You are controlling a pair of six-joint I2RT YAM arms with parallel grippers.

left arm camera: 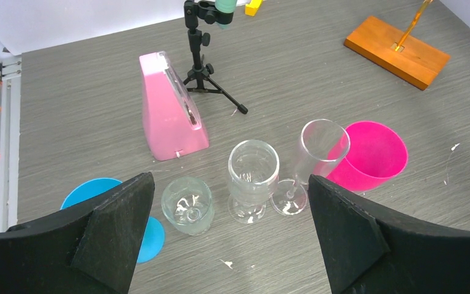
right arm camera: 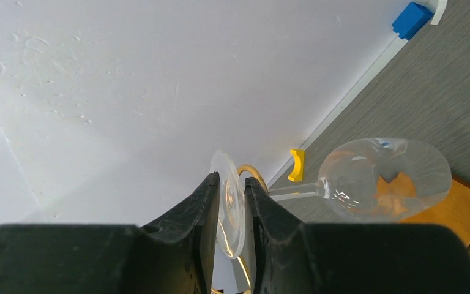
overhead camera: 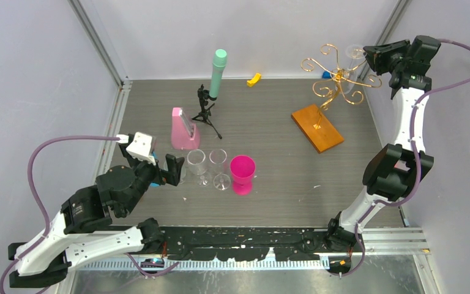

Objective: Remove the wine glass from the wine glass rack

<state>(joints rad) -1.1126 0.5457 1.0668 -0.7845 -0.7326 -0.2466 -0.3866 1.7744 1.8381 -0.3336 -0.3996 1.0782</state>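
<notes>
The wine glass rack (overhead camera: 336, 76) is gold wire with scroll arms on an orange-brown wooden base (overhead camera: 317, 127) at the back right. A clear wine glass (right arm camera: 385, 177) hangs on it upside down. My right gripper (right arm camera: 231, 184) is part open around the glass's round foot (right arm camera: 232, 211), next to a gold wire curl (right arm camera: 254, 171). In the top view the right gripper (overhead camera: 372, 58) is at the rack's right side, high up. My left gripper (overhead camera: 168, 168) is open and empty at the front left, just before a row of glasses.
Three clear glasses (left arm camera: 187, 205) (left arm camera: 254, 174) (left arm camera: 318, 153) and a pink cup (left arm camera: 370, 153) stand mid-table. A blue cup stands under the left finger. A pink wedge (overhead camera: 182, 130), a black tripod (overhead camera: 205, 110) with a teal microphone (overhead camera: 217, 73), a yellow piece (overhead camera: 254, 79) and a blue block (right arm camera: 411, 18) are behind.
</notes>
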